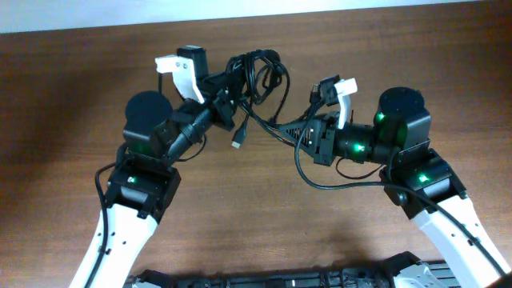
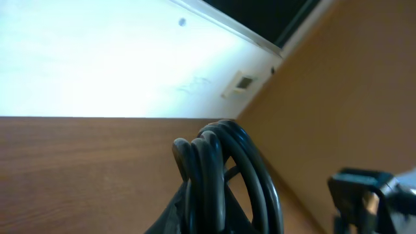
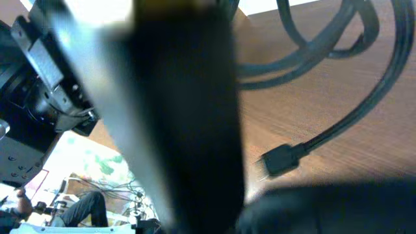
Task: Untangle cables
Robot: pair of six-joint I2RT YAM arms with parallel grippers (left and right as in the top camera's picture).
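Pulling apart the cables [image 1: 256,76], bunched between both arms, nearer the left. Pinching the bundle with the left gripper [image 1: 218,102]; the right gripper [image 1: 310,132], at a stretched strand, is closed. Next, probably: separate slowly, freeing the loose plug [image 1: 238,142].

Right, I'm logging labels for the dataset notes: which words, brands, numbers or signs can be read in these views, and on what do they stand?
No text can be read in any view.
cables: plain black, no marking visible.
plug: no logo or lettering visible.
wall plate: too small to tell whether it bears anything.
coloured patch in the background: too blurred to read.
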